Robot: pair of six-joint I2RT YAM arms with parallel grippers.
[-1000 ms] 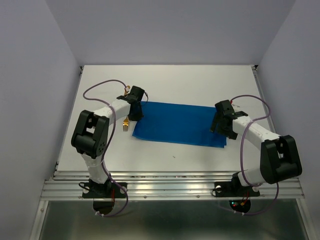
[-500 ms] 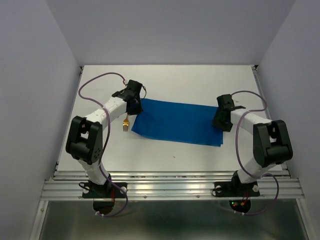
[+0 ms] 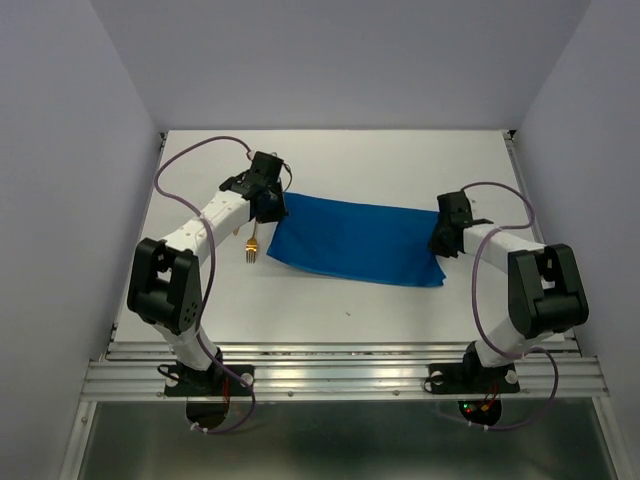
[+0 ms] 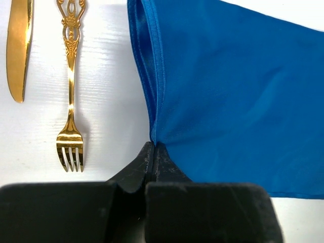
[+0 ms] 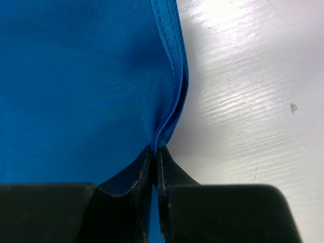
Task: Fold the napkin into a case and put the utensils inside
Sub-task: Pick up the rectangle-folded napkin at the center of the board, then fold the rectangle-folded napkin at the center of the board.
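The bright blue napkin [image 3: 355, 242] lies folded as a long strip across the middle of the table. My left gripper [image 3: 267, 205] is shut on its left edge; in the left wrist view the hemmed edge [image 4: 154, 96] runs straight into the pinched jaws [image 4: 153, 146]. My right gripper [image 3: 441, 238] is shut on the napkin's right edge [image 5: 174, 76], whose hem bends into the jaw tips [image 5: 156, 149]. Two golden utensils lie left of the napkin: a fork [image 4: 70, 109] with tines toward me and a knife [image 4: 19, 45]. The fork [image 3: 252, 245] also shows from above.
White tabletop [image 3: 340, 160] stretches behind the napkin up to the back wall. A metal rail [image 3: 340, 360] runs along the near edge by the arm bases. Purple cables loop off both arms.
Right gripper has closed on the napkin's right edge. Left gripper, still shut on its left edge, has risen, and the napkin's left end has shifted with it.
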